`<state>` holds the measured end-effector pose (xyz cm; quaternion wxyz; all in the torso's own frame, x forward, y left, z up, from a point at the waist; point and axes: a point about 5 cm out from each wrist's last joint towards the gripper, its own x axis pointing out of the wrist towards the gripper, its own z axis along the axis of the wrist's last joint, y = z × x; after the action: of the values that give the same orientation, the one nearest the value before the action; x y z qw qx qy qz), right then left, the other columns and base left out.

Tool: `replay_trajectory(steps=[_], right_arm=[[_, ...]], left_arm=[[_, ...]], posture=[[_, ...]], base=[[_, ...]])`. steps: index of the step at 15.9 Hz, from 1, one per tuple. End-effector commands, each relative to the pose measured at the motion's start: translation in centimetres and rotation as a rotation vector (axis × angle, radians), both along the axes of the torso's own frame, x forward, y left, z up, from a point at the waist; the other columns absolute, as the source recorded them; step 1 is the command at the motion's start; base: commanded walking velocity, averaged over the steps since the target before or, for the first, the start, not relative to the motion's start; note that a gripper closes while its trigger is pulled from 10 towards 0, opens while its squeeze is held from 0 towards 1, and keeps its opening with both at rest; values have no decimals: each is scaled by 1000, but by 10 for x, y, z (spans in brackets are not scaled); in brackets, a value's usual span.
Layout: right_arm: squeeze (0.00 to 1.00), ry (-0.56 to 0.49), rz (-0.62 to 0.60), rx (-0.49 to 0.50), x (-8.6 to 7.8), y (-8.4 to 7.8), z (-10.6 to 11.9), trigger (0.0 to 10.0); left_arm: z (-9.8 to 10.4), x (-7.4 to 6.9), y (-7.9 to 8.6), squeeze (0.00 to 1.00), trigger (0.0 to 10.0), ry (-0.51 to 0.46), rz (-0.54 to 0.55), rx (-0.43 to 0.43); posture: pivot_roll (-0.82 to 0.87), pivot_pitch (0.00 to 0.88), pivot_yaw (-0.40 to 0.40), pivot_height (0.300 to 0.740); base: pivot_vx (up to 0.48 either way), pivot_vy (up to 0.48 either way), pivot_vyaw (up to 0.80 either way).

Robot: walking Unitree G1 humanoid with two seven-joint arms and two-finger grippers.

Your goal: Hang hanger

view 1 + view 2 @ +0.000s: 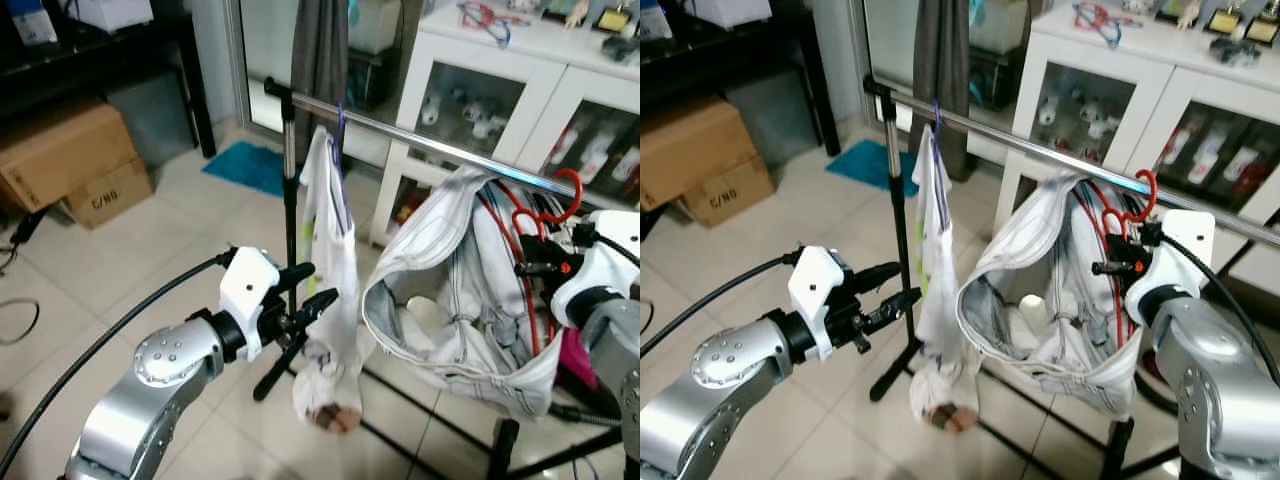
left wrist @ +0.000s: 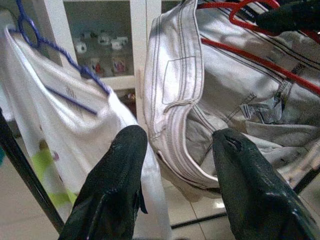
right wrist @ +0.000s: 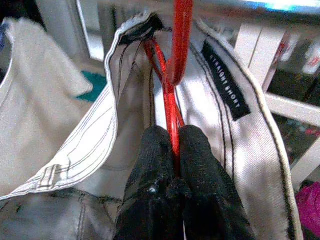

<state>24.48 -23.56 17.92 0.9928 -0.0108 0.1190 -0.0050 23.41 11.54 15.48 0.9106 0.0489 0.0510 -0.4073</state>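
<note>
Right gripper [image 3: 172, 150] clamped on the red hanger [image 3: 172, 100] carrying light shorts [image 1: 460, 300], its hook [image 1: 568, 190] at the metal rail [image 1: 440, 145] toward the rail's right end, left gripper [image 1: 305, 290] parted beside the white shirt [image 1: 330, 260] on a purple hanger [image 2: 65, 65].

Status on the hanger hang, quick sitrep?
Right gripper shut on red hanger, hook at rail. Left gripper open, beside white shirt. Shorts draped.

A black label [image 3: 226, 80] on the shorts [image 3: 250, 150] reads "STRAIGHT SHORT".
</note>
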Motion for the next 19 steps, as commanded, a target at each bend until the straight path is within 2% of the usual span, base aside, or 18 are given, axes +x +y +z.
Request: replay_trajectory(steps=[1,3,9,13,14,16,17,19], right_arm=[[0,-34,17,-4,-5,2,8,0],[0,-28,27,-2,-10,6,6,0],[0,-35,37,4,-9,9,8,0],[0,-40,106,22,-6,19,10,0],[0,-46,139,34,-5,24,11,0],[0,-60,192,56,-2,33,13,0],[0,-68,255,80,-2,43,15,0],[0,-73,295,92,-2,49,17,0]], left_arm=[[1,0,0,0,10000,1,1,3],[1,1,0,0,10000,1,-3,3],[1,2,0,0,10000,1,-3,7],[-2,12,5,0,10000,7,45,33],[1,22,7,1000,10000,-15,79,8],[6,43,5,1000,10000,-77,115,-5],[6,53,-6,1000,10000,-90,82,1],[7,59,-14,1000,10000,-93,45,8]], posture=[[38,0,-42,740],[36,0,-40,740],[36,0,-42,740],[36,0,-44,740],[35,0,-45,740],[34,0,-51,740],[32,0,-51,740],[28,0,-52,740]], base=[[-259,0,0],[-319,0,0],[-309,0,0],[0,0,0],[0,0,0],[0,0,0],[0,0,0],[0,0,0]])
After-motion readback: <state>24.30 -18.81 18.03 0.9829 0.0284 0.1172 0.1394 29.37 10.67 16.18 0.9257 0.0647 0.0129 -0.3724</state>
